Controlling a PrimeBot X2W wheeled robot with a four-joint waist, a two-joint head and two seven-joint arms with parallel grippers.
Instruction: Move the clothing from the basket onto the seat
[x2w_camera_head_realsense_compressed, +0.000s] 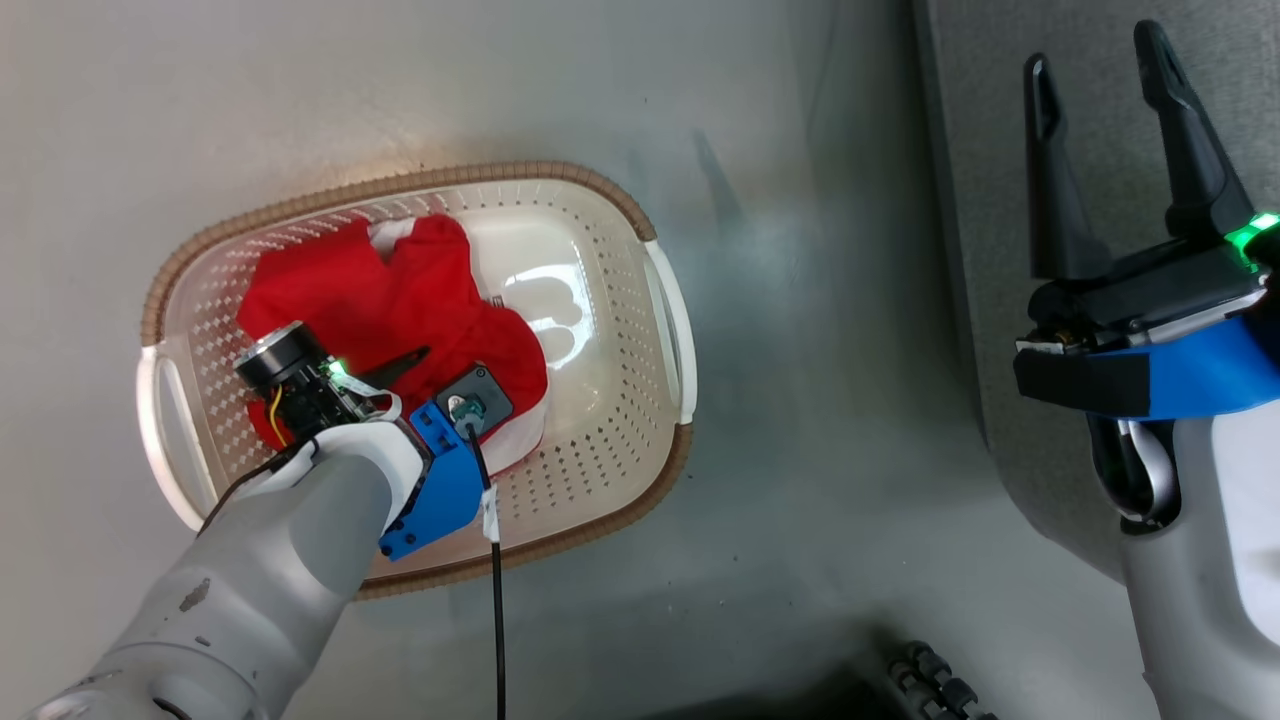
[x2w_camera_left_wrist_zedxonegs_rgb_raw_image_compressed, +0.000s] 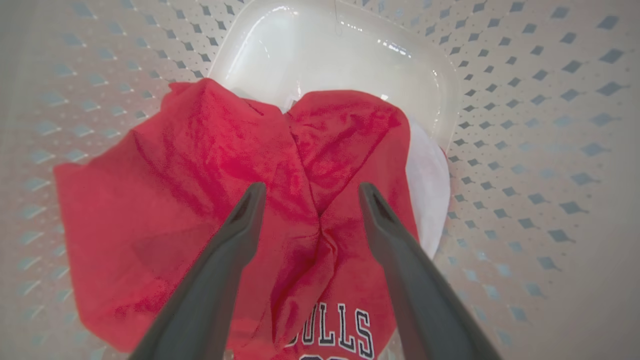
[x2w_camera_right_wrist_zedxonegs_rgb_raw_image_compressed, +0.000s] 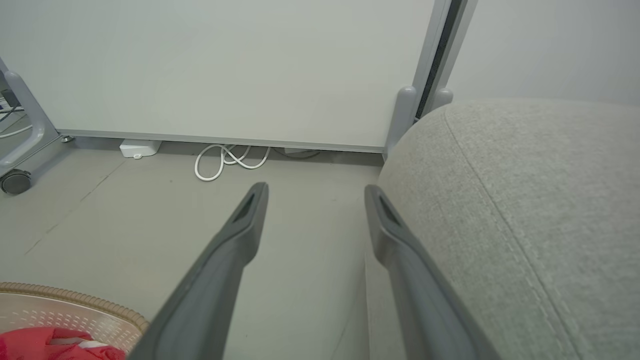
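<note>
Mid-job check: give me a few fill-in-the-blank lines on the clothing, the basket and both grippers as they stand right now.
1. The clothing lying in the basket is ____ in colour.
2. The left gripper points down at the clothing with its jaws ____.
3. The right gripper is open and holds ____.
4. The basket stands on the floor, to the robot's ____ of the seat.

Missing words: red; open; nothing; left.
</note>
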